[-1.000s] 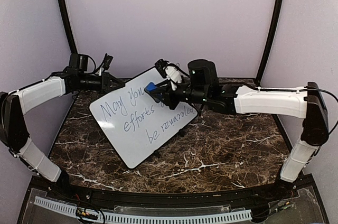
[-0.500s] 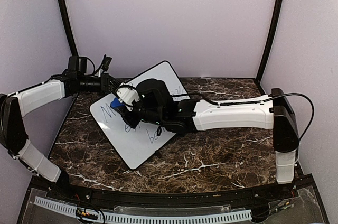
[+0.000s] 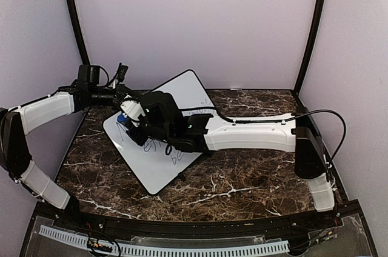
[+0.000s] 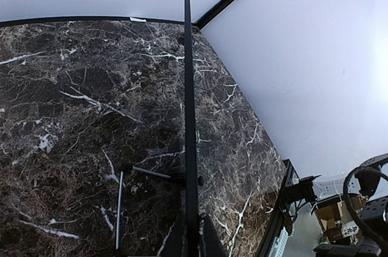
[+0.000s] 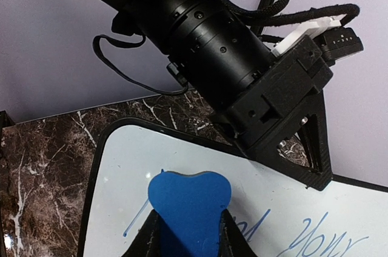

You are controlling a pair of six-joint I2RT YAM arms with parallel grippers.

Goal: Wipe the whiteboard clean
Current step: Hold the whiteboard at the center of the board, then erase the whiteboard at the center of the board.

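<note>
The whiteboard (image 3: pixel 156 169) sits askew on the dark marble counter (image 3: pixel 260 178), and its far rim runs between our left fingers (image 5: pixel 267 142) — they are closed tight on that thin black edge. Just beside them, our right fingers (image 5: pixel 149 240) are narrowed on a blue eraser (image 5: pixel 189 199). They grip it by its sides, and its rounded end lies over the board's white face, close to a rounded corner. Blue writing (image 5: pixel 321 236) runs off to one side of the right fingers — a single faint stroke shows on the other side.
</note>
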